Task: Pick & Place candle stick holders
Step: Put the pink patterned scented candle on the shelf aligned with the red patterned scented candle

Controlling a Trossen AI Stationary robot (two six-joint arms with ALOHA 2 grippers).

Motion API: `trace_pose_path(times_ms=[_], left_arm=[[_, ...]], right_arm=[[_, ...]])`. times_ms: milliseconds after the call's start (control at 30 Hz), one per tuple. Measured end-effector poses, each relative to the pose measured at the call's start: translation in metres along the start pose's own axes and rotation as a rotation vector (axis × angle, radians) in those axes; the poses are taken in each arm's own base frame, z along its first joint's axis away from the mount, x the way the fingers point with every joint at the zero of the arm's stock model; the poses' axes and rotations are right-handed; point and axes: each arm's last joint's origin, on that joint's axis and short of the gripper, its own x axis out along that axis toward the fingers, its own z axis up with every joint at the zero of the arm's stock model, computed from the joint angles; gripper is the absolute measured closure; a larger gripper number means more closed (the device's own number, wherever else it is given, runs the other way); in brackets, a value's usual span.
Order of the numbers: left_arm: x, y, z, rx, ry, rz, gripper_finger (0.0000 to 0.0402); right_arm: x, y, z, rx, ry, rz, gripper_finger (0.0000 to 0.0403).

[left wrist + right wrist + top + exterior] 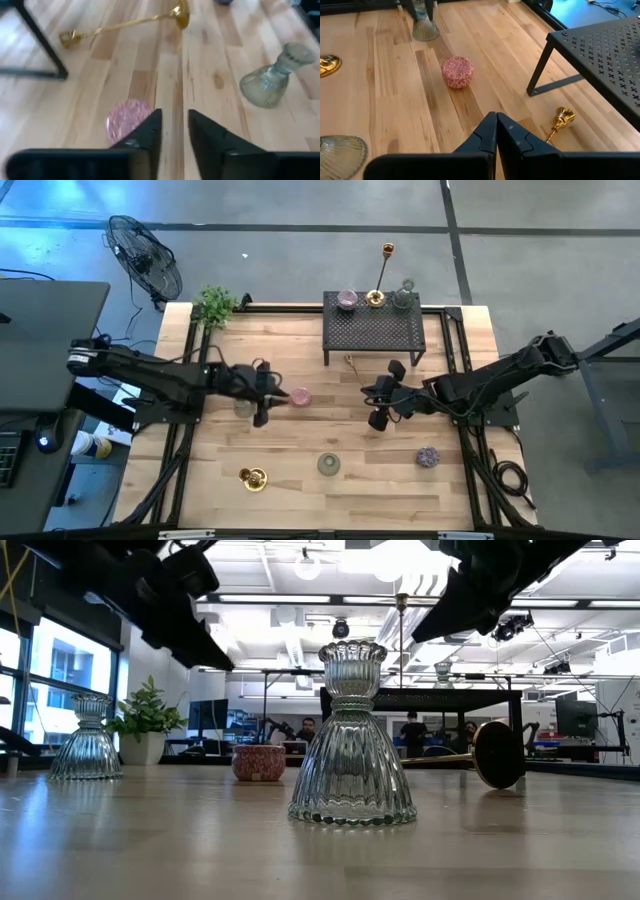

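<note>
The left gripper (pixel 264 394) hovers with fingers slightly parted and empty, just left of the pink glass cup (pixel 299 397) on the table (pixel 300 470). The right gripper (pixel 383 394), fingers pressed together, holds nothing; a tall brass candlestick (pixel 559 121) lies beside it, near the black mesh rack (pixel 372 330)

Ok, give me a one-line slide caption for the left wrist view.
Left hand slightly open above the table, pink glass cup beside it, fallen brass stick and clear glass holder beyond.
</note>
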Motion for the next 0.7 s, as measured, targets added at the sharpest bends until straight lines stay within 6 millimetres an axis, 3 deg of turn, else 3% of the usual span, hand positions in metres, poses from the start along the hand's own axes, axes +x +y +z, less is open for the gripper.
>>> trace_pose_path(times_ms=[167,367,533,700], left_arm=[[0.014,-0.003,-0.01,-0.088,0.057,0.092,0.0201],[0.049,-0.001,-0.021,-0.111,0.093,0.155,0.0095],[0.069,0.003,-0.02,-0.11,0.142,0.18,0.0048],[0.08,0.006,-0.025,-0.096,0.184,0.201,0.0037]], right_arm=[[0.0,0.0,0.0,-0.002,-0.001,0.003,0.0402],[0.0,0.0,-0.001,-0.007,0.0,0.003,0.0402],[0.0,0.0,-0.001,-0.022,0.0,0.003,0.0402],[0.0,0.0,-0.001,-0.024,0.0,0.003,0.0402]])
